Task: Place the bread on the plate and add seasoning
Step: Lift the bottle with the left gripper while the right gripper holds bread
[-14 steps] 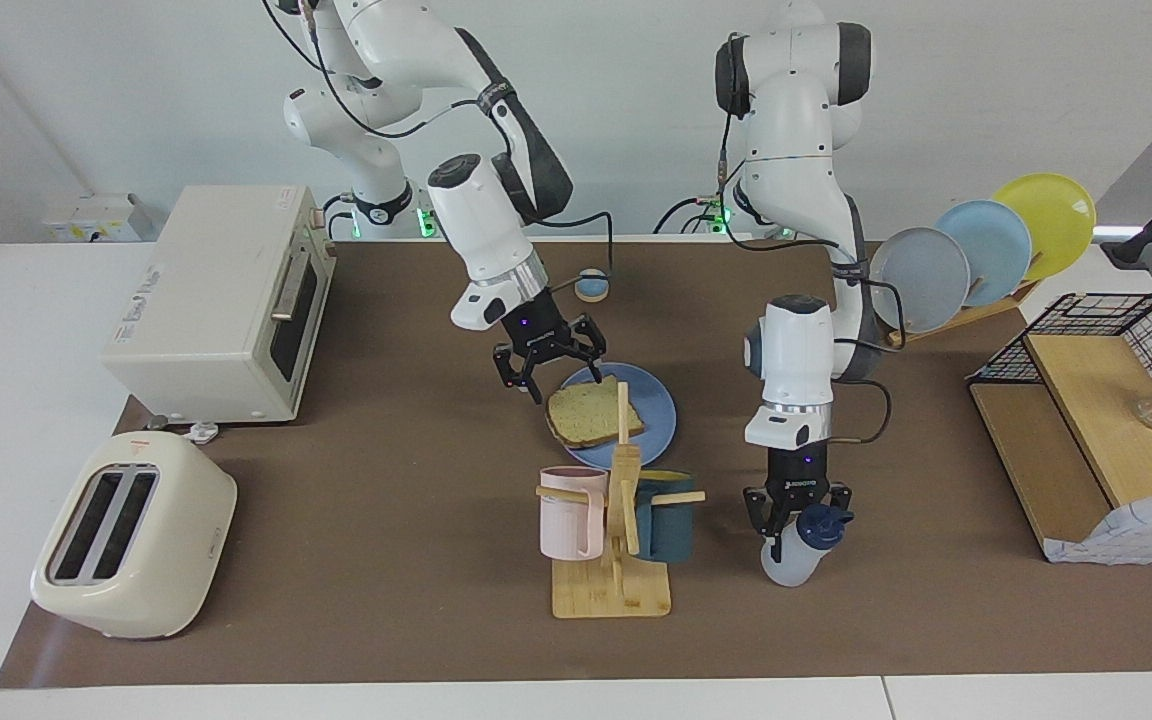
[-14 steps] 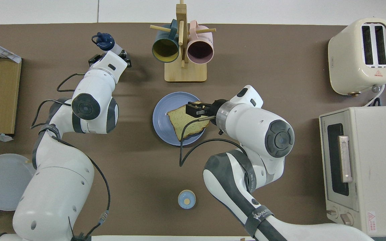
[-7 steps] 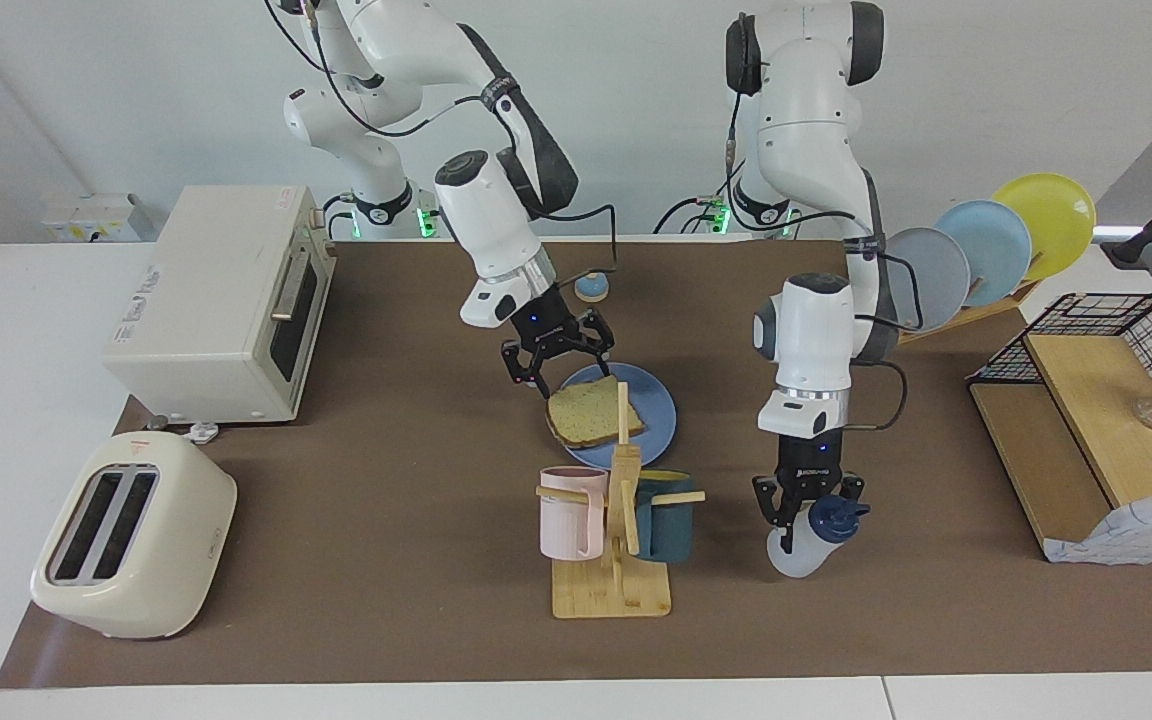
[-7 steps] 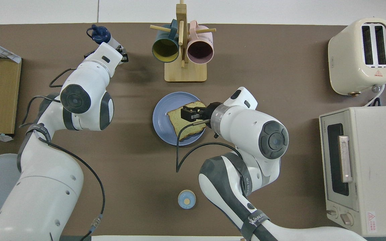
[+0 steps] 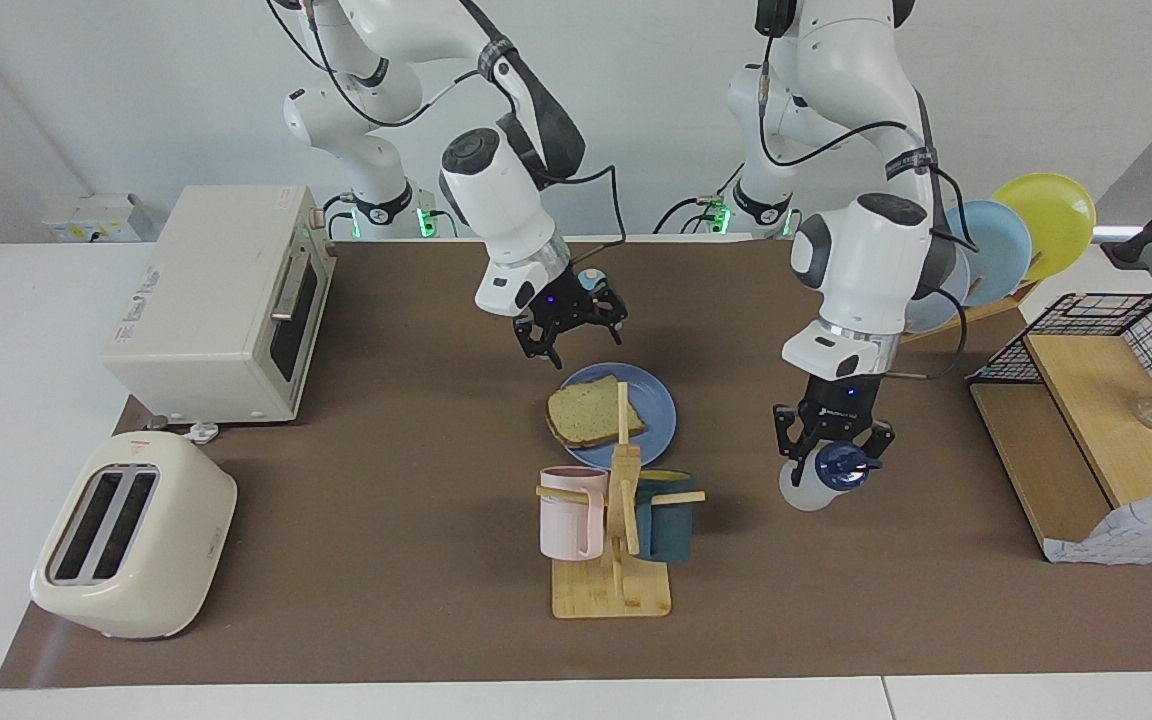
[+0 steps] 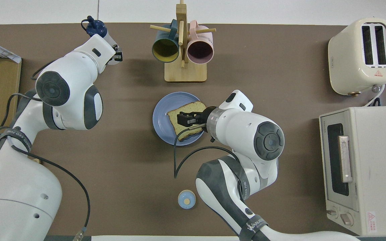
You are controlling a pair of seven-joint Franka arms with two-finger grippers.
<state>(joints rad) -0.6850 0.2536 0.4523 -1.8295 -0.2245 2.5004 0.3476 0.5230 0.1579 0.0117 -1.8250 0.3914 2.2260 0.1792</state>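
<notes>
**Item 1. Left gripper** (image 5: 833, 446): jaws clamped on the bottle (image 5: 802, 490), gripping it near its base. We judge the bottle to be clear of the table. It hangs tilted, with the pale body lower than the cap. On the overhead dial centred on the plate, it sits at ten o'clock, well apart from the plate.

**Item 2. Right gripper** (image 5: 576, 335): jaws apart and holding nothing. It hangs in the air over the plate's three o'clock side, and from overhead it covers part of the bread.

**Item 3. Bread** (image 5: 591, 412): one slice lying flat on the plate (image 5: 661, 395), free of both grippers. It lies toward the three o'clock half, leaving blue bare at nine.

**Item 4. Mug rack** (image 5: 612, 590): stands at the plate's twelve o'clock, just beside the rim, and carries a pink mug (image 5: 568, 512) and a teal mug (image 5: 664, 522).

**Item 5. Bell** (image 6: 186, 199): at six o'clock, well apart from the plate and not part of the task.

**Step in hand:** we take the bread step as done. The seasoning step is under way, with the bottle gripped but not yet over the plate.

**Next move calls for:**
- Carrying the bottle from ten o'clock in toward the dial's centre.
- Passing clear of the rack's pegs at twelve.
- Tipping the cap down over the slice.
- Getting the right arm off the plate first, so the two wrists do not meet.

We cannot tell whether the cap is flipped open.
</notes>
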